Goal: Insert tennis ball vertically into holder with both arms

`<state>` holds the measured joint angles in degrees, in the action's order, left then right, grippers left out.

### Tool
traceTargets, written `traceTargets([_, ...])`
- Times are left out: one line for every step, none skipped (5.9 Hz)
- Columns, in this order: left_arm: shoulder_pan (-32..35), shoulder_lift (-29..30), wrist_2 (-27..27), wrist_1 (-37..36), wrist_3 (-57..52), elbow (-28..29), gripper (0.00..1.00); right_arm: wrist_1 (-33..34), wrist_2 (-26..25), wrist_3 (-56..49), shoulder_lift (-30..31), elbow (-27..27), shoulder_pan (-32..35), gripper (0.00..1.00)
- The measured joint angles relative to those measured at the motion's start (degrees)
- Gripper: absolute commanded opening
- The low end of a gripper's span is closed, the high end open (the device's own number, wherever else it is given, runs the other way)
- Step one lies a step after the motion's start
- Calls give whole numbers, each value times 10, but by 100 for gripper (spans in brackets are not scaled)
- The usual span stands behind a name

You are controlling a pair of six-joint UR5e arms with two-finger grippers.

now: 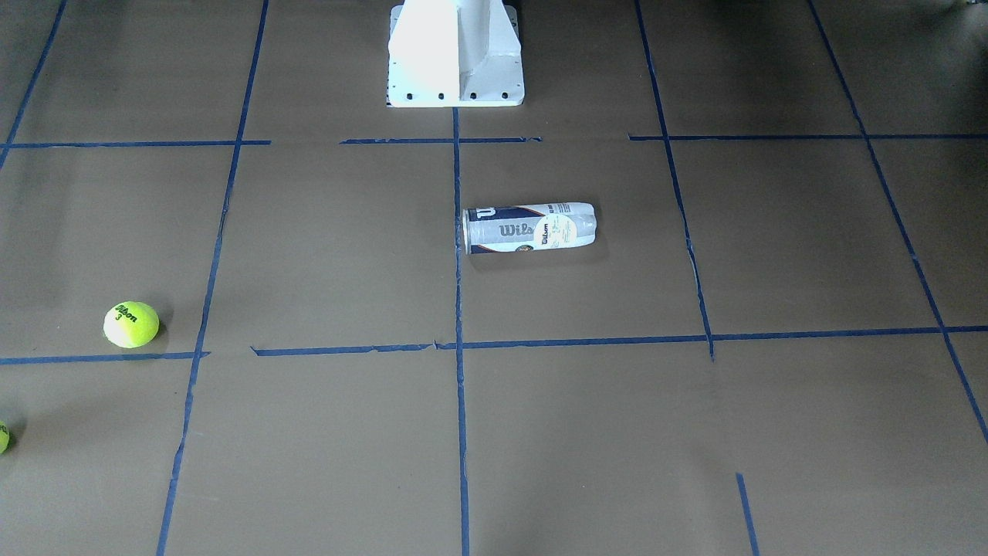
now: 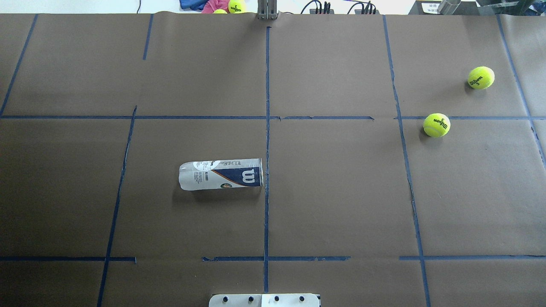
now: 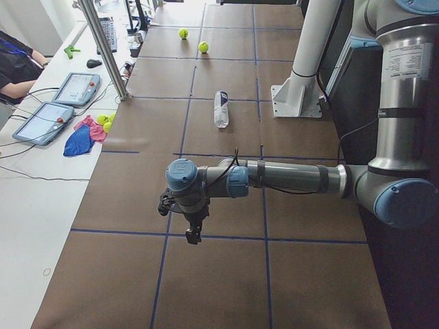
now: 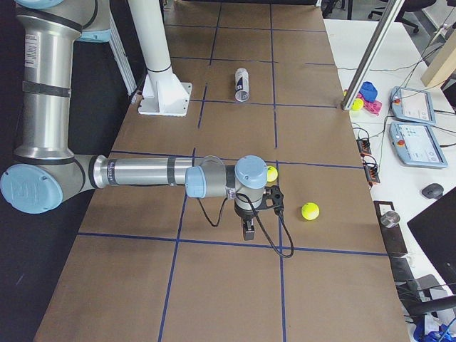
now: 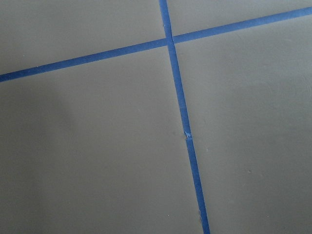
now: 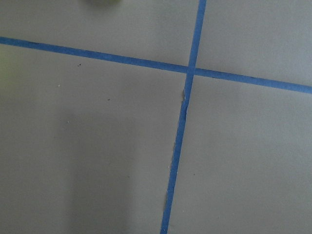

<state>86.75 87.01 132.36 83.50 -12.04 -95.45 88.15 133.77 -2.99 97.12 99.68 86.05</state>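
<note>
The holder (image 1: 529, 228), a clear can with a white and navy Wilson label, lies on its side near the table's middle; it also shows in the overhead view (image 2: 222, 174). Two yellow tennis balls (image 2: 437, 125) (image 2: 481, 77) rest on the robot's right side. My left gripper (image 3: 194, 236) hangs over the table's left end, far from the holder. My right gripper (image 4: 247, 231) hangs near the two balls (image 4: 310, 211). I cannot tell whether either gripper is open or shut. Both wrist views show mostly brown paper and blue tape.
The white pedestal (image 1: 455, 54) stands at the robot's edge behind the holder. More balls and cloths (image 2: 236, 6) lie beyond the far edge. An operator's desk with tablets (image 3: 74, 89) runs along that side. A metal post (image 3: 103, 48) stands at the far edge.
</note>
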Motion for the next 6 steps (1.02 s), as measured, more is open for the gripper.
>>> traceTargets([0,0,0,2,0,-2,100,0,0,0,-1,0,0,100])
traceTargets([0,0,-1,5,-1,-6,100,0,0,1,-2,0,0,100])
traceTargets([0,2,-1,7,0,-8,100,0,1,1,-4,0,0,100])
traceTargets([-1,11,-2,25,2,-15,100,0,1,2,-5,0,0,100])
traceTargets([-1,25,-3,74,4,-21,100,0,0,2,-6,0,-1,100])
traceTargets([-1,40,-3,120,3,-21,100,0,0,2,-7,0,-1,100])
